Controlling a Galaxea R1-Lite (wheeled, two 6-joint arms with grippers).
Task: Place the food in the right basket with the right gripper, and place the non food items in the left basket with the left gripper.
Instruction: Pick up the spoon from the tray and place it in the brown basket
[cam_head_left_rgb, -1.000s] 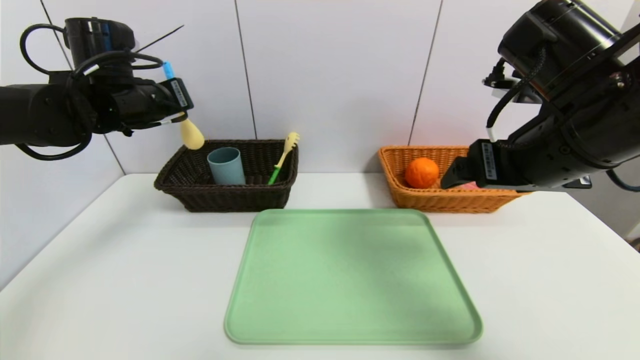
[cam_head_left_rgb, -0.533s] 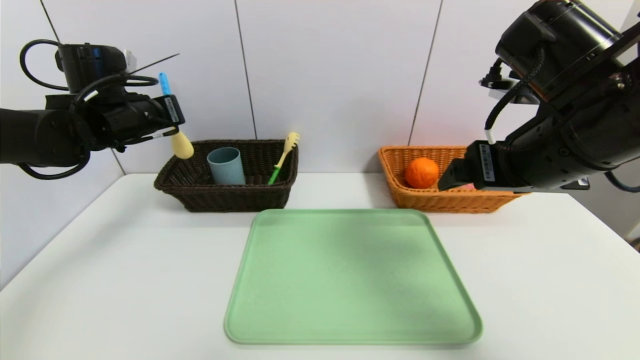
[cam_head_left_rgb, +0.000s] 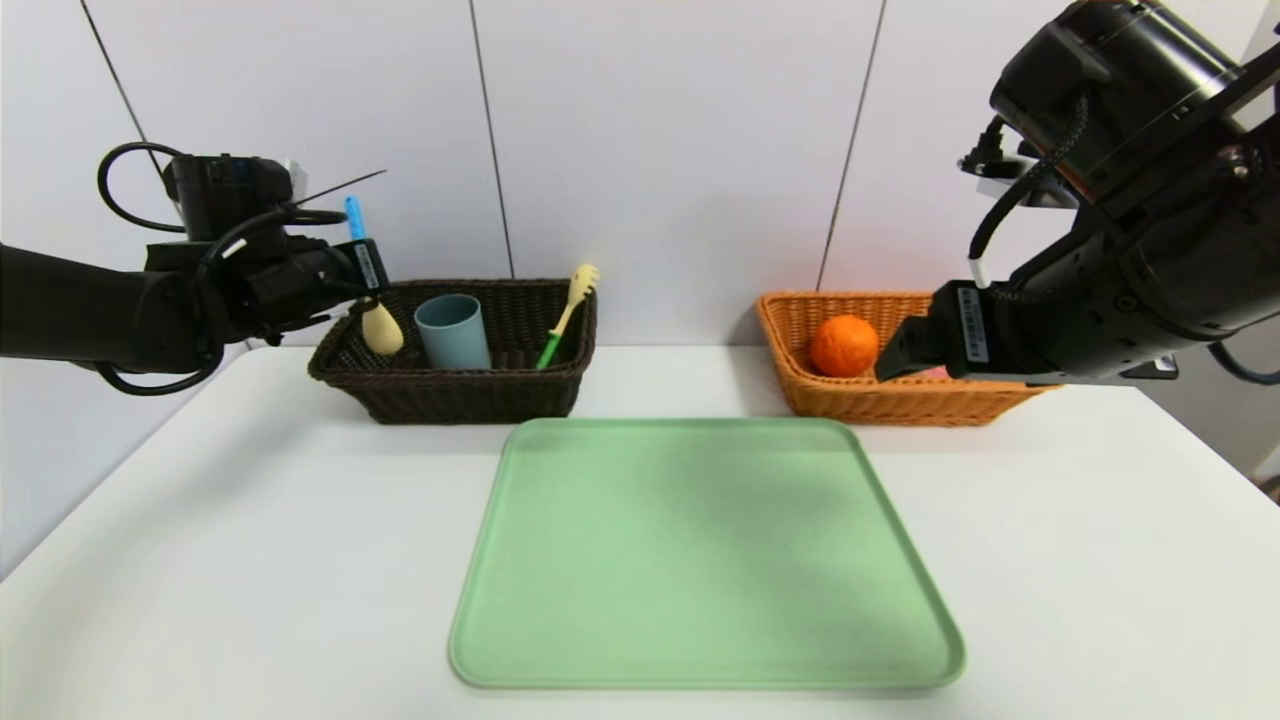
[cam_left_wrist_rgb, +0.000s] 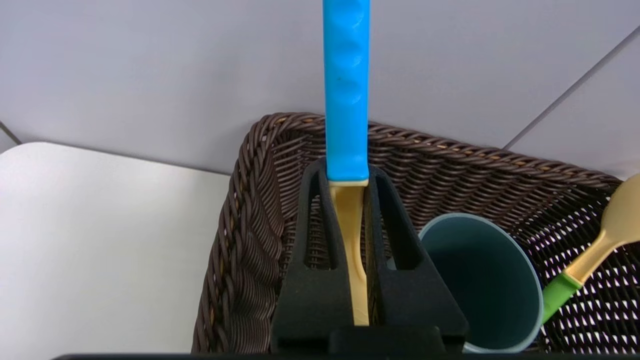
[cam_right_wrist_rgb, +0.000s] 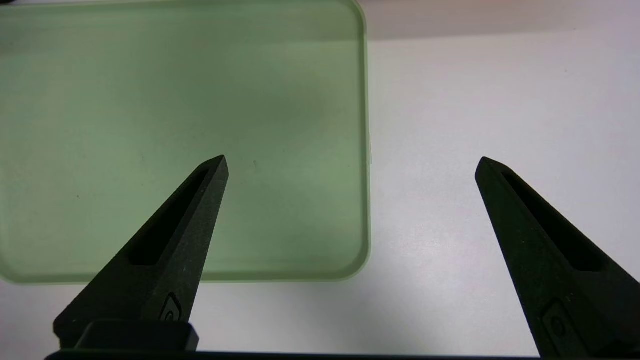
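Above a bare green tray (cam_head_left_rgb: 705, 550), the idle right gripper (cam_right_wrist_rgb: 350, 165) hangs spread wide, its orange (cam_head_left_rgb: 843, 345) already in the right basket (cam_head_left_rgb: 790, 375); at the left basket (cam_head_left_rgb: 450, 395), the left gripper (cam_left_wrist_rgb: 348, 187) clamps the blue-handled spoon (cam_left_wrist_rgb: 346, 90) upright, bowl lowered beside the cup (cam_left_wrist_rgb: 480, 280) and green-handled spoon (cam_head_left_rgb: 565, 318), which crowd the drop

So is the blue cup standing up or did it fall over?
Standing up: the cup sits upright in the dark basket, its open mouth facing up.
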